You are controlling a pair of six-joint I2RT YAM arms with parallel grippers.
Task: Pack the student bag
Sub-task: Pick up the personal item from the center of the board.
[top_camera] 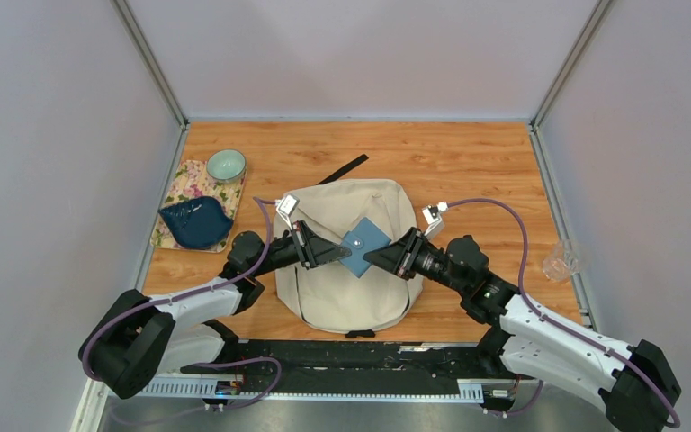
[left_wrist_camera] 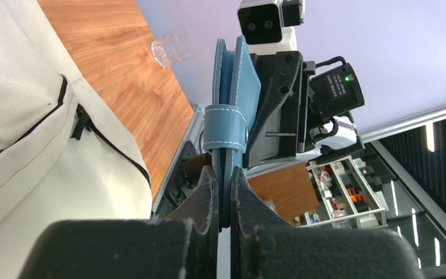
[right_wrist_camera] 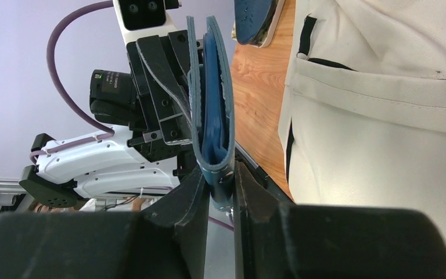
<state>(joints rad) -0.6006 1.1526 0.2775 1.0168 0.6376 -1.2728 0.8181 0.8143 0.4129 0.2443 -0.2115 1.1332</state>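
The cream-beige student bag lies flat on the wooden table, its black zippers showing in the left wrist view and the right wrist view. A small blue wallet-like pouch hangs above the bag's middle, held by my left gripper only. My left gripper is shut on the pouch's left corner. My right gripper is slightly open around the pouch's right corner. The pouch stands edge-on in both wrist views, with its snap strap wrapped around it.
A floral mat at the left carries a dark blue leaf-shaped dish and a pale green bowl. A black strap sticks out behind the bag. A clear glass stands at the table's right edge.
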